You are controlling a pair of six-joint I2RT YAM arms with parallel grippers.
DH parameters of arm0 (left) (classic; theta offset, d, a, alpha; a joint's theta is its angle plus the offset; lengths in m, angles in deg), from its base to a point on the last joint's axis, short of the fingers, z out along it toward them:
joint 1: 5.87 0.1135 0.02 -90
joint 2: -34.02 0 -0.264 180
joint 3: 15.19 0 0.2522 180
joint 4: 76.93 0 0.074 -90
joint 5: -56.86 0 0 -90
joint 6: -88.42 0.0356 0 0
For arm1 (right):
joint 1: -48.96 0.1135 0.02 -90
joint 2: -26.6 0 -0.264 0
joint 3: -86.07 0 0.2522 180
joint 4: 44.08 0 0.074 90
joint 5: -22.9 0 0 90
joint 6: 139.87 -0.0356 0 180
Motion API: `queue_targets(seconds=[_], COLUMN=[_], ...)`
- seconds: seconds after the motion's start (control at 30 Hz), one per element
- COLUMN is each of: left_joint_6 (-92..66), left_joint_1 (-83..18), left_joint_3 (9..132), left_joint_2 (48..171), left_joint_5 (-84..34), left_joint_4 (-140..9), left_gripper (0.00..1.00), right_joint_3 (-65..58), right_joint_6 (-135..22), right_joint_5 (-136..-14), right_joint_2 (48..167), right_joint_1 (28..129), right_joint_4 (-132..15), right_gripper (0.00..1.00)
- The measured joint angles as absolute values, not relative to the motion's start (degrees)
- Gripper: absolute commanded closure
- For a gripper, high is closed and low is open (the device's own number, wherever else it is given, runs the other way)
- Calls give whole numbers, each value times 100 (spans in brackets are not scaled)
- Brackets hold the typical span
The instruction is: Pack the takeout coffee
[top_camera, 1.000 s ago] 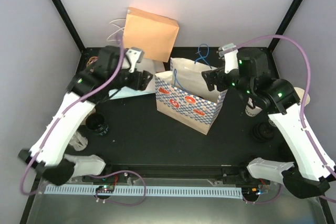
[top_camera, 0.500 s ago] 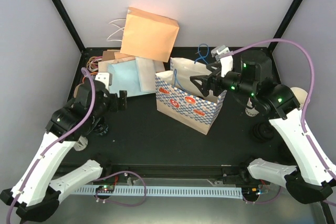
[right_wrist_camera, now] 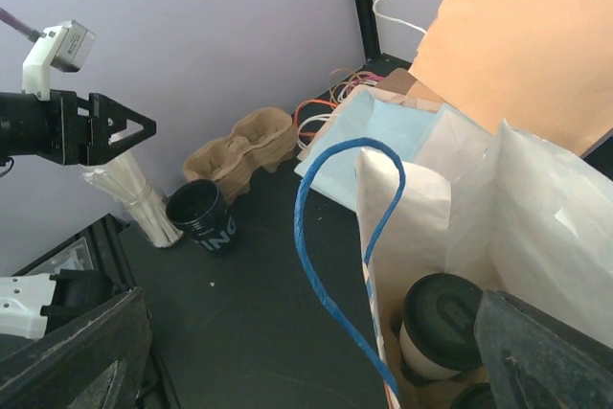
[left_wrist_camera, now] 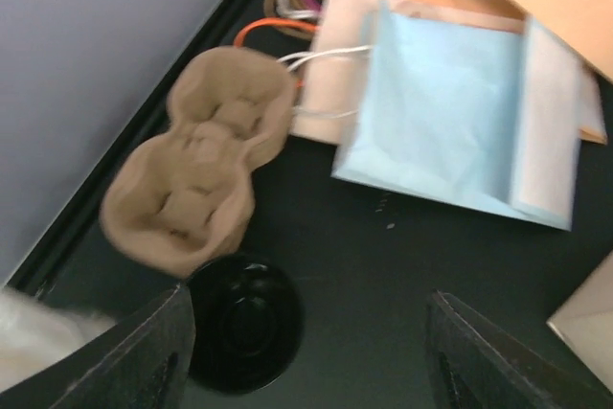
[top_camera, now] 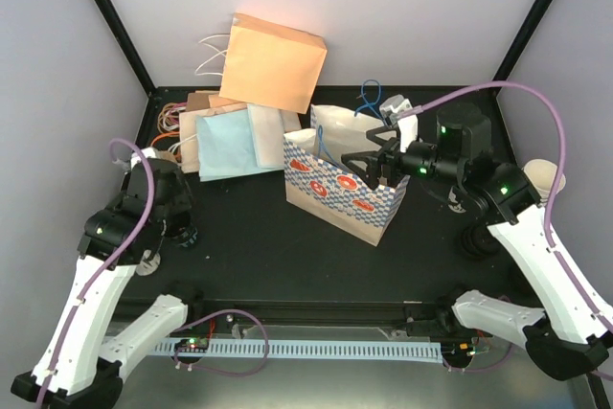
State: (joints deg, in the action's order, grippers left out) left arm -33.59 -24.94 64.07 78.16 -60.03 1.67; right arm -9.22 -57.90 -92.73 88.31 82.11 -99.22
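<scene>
The takeout coffee [right_wrist_camera: 442,330], a cream paper cup with a black lid, stands inside the blue-checked paper bag [top_camera: 340,189]; the top view does not show it. My right gripper [right_wrist_camera: 311,371] is open just above the bag's mouth, with the blue handle [right_wrist_camera: 335,227] and the bag's rim between its fingers [top_camera: 372,166]. It holds nothing. My left gripper [left_wrist_camera: 311,361] is open and empty at the table's left side, above a black cup [left_wrist_camera: 239,332] that lies by its left finger [left_wrist_camera: 144,356]. That left gripper [top_camera: 172,210] is far from the bag.
A brown pulp cup carrier [left_wrist_camera: 196,160] lies by the left wall. Flat paper bags [left_wrist_camera: 450,112] are spread at the back left, and an orange bag [top_camera: 273,59] leans on the back wall. A white stack [right_wrist_camera: 134,200] stands beside the black cup. A cream cup [top_camera: 543,177] stands far right.
My left arm has pulled back from the flat bags to the left, down over the black cup. My right gripper has moved left over the bag's mouth.
</scene>
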Motion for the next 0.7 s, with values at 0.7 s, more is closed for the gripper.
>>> queue_targets(seconds=[0.7], left_joint_6=[-5018], left_joint_1=[-1711], left_joint_3=[6883], left_joint_2=[8074], left_joint_5=[-6694], left_joint_4=[2401], left_gripper=[33], right_joint_3=[-474], right_joint_6=[-5904], right_joint_5=[-9577], right_joint_2=[8617], right_joint_1=[8215], right_joint_4=[-9503], right_gripper=[5])
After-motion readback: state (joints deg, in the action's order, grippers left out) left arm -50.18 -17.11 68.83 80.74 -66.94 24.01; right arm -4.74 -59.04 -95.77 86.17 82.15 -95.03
